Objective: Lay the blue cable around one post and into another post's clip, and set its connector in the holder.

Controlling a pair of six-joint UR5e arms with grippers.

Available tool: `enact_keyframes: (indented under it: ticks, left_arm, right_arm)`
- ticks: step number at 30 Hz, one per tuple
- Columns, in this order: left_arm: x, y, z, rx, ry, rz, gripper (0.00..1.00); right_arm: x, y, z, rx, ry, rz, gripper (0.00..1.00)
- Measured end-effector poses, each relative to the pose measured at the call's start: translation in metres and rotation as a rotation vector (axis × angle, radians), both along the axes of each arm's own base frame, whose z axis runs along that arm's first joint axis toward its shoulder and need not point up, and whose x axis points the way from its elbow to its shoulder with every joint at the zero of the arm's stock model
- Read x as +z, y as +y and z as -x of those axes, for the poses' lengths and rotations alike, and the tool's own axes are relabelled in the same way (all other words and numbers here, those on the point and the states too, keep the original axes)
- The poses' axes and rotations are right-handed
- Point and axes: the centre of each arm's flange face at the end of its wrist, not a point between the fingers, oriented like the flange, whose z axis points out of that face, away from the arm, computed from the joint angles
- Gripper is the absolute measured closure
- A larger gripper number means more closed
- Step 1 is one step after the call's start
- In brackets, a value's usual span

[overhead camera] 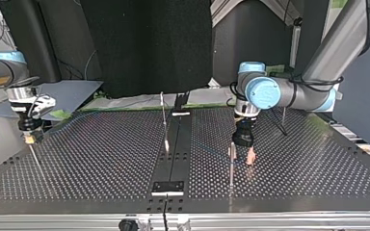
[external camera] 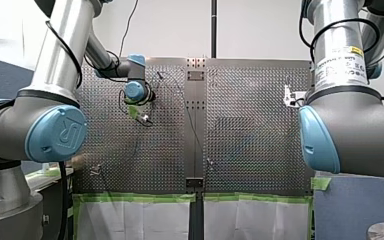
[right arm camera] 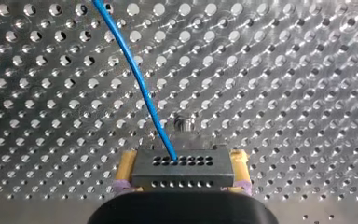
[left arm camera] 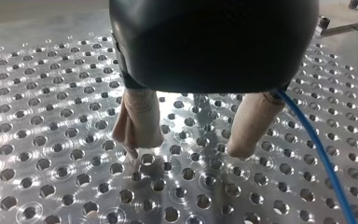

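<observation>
Blue cable (right arm camera: pixel 142 93) ends in a dark connector (right arm camera: pixel 182 170) with rows of holes. The right claw (right arm camera: pixel 182 173) holds the connector by its two ends between yellow pads (right arm camera: pixel 126 168). Right wrist view: the connector is over the perforated worktop (right arm camera: pixel 284 70), the top of an upright post stands just ahead of it, and the cable runs away from the claw in a gentle curve across the holes. Left wrist view: the left claw (left arm camera: pixel 189 150) stands wide, its two beige fingers (left arm camera: pixel 140 121) well apart, with only worktop between them. The cable passes just beside the outer face of one finger, outside the gap, and goes on over the holes. Top view: my right arm enters at the upper left of the frame and its claw sits at the left edge at mid height, over the worktop's margin. My left arm enters at the upper right, and its claw points down right of centre, tips close to the worktop and just beside a thin upright post (overhead camera: pixel 231 163). A centre post (overhead camera: pixel 164 120) stands in the middle of the frame, well apart from both claws. The cable is only faintly traceable there as a thin blue line crossing the worktop between the two claws, and whether it touches either post cannot be told. Front view: the left claw is in the upper left part of the worktop.
</observation>
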Motion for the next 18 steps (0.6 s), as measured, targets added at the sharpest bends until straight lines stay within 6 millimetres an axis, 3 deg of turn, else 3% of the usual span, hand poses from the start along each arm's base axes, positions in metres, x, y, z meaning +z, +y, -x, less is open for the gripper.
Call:
enact_keyframes:
  ticks: [18]
  left_arm:
    - [0.0, 0.0005, -0.0003, 0.0, -0.001, 0.0, 0.0]
  right_arm:
    - [0.0003, 0.0003, 0.0019, 0.02, 0.006, -0.007, 1.0]
